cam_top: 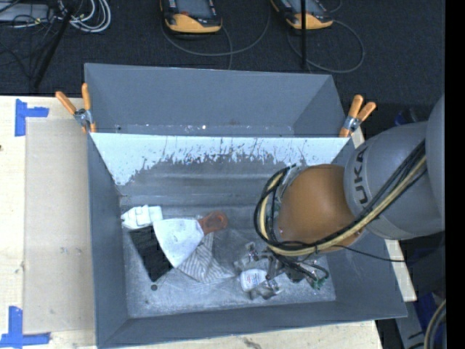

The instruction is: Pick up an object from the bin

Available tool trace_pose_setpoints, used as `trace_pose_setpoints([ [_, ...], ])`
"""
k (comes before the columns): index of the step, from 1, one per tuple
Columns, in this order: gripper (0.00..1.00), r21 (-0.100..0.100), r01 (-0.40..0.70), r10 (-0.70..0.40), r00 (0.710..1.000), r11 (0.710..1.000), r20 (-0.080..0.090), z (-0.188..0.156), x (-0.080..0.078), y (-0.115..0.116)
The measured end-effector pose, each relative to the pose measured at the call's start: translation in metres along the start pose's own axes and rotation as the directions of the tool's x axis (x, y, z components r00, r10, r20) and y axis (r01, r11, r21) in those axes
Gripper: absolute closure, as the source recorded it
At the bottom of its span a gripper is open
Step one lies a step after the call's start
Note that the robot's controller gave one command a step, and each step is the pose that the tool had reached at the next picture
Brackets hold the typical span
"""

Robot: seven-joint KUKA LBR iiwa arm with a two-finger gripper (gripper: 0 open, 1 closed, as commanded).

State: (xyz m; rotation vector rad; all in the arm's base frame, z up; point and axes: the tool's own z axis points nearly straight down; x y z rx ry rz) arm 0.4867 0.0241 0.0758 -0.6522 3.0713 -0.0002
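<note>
My gripper (270, 269) is low in the bin's front right part, just under the arm's orange cover. Right against it on the floor lies a small white bottle-like thing with a printed label (253, 279); whether it is gripped I cannot tell. A crumpled grey striped cloth (201, 262) lies just left of that. The brown handle of a wide paintbrush rests further back.
The paintbrush's white ferrule overlaps the striped cloth. Left of it lie the brush's black bristles and a white lumpy thing (141, 216). The arm and its cables cover the bin's right side.
</note>
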Motion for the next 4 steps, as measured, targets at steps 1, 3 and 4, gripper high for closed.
trace_pose_setpoints([
  [1, 1.00, 0.000, 0.000, 0.000, 1.000, 1.000, 0.000, 0.000, 0.000, 0.000],
  [3, 1.00, -0.001, 0.035, -0.035, 0.999, 0.999, -0.002, -0.124, -0.005, 0.010],
  [4, 1.00, -0.005, 0.110, -0.110, 0.994, 0.994, -0.007, -0.156, -0.001, 0.012],
])
